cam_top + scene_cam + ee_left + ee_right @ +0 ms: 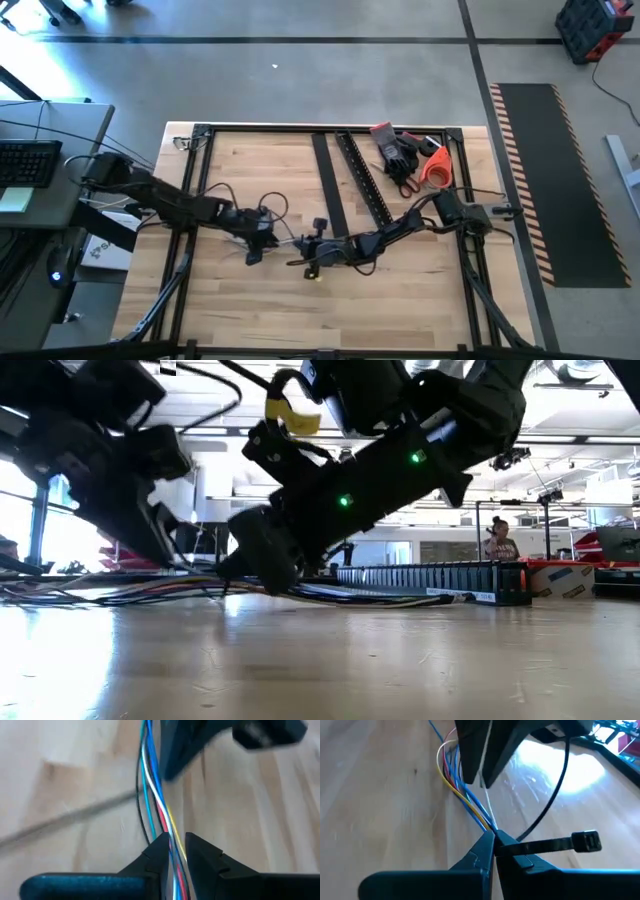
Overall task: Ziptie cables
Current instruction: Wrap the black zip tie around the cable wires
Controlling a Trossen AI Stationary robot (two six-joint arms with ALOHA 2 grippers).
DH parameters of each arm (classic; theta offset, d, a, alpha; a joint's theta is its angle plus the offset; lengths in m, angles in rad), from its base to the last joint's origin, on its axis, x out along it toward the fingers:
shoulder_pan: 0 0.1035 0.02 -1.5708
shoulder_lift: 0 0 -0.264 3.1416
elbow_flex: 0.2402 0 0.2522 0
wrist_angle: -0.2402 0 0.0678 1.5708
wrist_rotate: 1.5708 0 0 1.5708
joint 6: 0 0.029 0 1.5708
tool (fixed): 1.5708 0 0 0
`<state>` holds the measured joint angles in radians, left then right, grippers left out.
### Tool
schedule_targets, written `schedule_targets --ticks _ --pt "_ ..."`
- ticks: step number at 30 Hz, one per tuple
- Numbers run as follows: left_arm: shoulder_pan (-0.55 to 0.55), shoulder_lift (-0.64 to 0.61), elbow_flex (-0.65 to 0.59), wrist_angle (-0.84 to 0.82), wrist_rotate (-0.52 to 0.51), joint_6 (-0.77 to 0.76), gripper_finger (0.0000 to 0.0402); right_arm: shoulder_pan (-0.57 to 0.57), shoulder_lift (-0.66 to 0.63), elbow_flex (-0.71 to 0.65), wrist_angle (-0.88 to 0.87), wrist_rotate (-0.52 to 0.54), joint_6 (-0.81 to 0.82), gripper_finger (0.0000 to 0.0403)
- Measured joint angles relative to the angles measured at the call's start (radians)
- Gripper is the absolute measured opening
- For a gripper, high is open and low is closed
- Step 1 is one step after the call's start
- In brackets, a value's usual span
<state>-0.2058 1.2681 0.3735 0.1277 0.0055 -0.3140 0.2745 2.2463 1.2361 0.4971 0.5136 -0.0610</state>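
Wooden table [400,310], two grippers, one cables [159,802] bundle

Thin multicoloured cables [159,802] lie bunched, stretched straight along the wooden table [420,290]

High view: straight down over the whole pale wooden desk [250,300].
Low view: desk-level, facing the room.
Wrist views: close, sharing the thin coloured cables [155,795].

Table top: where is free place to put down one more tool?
Bare wood lies along the near edge of the table, below both arms, and at the far-left corner beside the rails. Crowded: the middle, where both end effectors are at the cables, and the far-right corner with gloves.
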Motion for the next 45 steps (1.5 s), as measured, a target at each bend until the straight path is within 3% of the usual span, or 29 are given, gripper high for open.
schedule_targets --ticks 7,16,20,26,35,45 --pt "-0.003 -0.067 -0.001 0.037 -0.018 0.036 0.0108 0.000 0.000 0.041 -0.001 0.000 -0.050 0.0000" --pt "-0.072 0.087 -0.001 0.361 -0.146 -0.003 0.0127 0.000 0.000 0.047 -0.016 0.016 -0.065 0.0000" --pt "-0.085 0.184 0.000 0.497 -0.205 -0.046 0.0122 0.000 0.000 0.045 -0.024 0.017 -0.078 0.0000" --pt "-0.085 0.264 -0.001 0.574 -0.274 -0.077 0.0110 0.000 0.001 0.044 -0.045 0.019 -0.078 0.0000" --pt "-0.083 0.307 0.000 0.626 -0.295 -0.074 0.0072 0.000 0.000 0.044 -0.047 0.019 -0.095 0.0000" --pt "-0.107 0.308 -0.001 0.636 -0.373 -0.015 0.0003 0.013 0.000 0.044 -0.065 0.032 -0.096 0.0000"
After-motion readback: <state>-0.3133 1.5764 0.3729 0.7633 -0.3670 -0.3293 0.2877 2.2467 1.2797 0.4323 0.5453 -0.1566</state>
